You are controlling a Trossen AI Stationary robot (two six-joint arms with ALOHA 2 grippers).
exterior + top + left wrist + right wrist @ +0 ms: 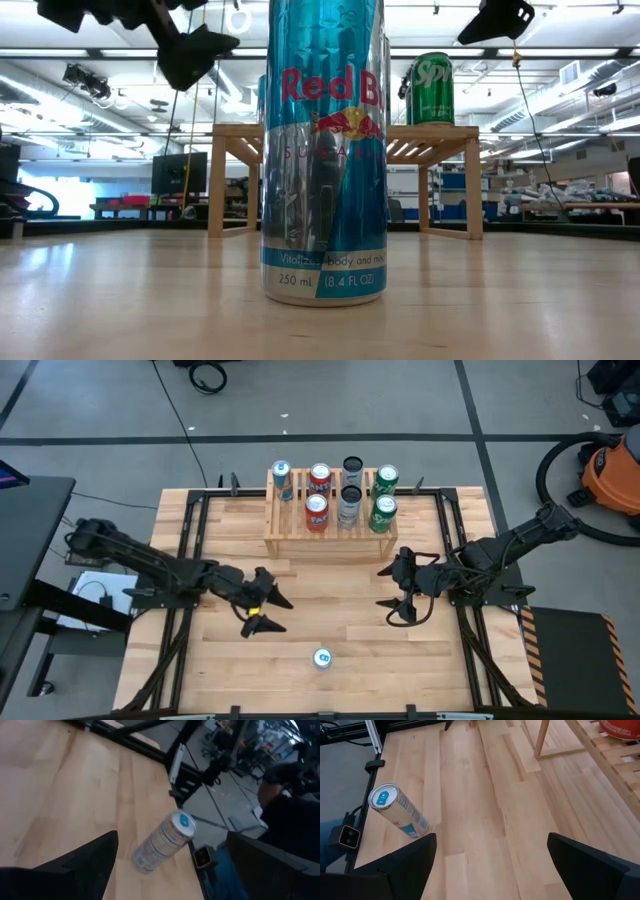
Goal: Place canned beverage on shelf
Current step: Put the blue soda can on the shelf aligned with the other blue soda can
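Left gripper wide open — empty, near can.

I see a slim blue-and-silver can standing upright near the table's front edge (blue tab on top), well apart from everything. The light slatted wooden shelf sits at the far side, its single tier carrying seven cans.
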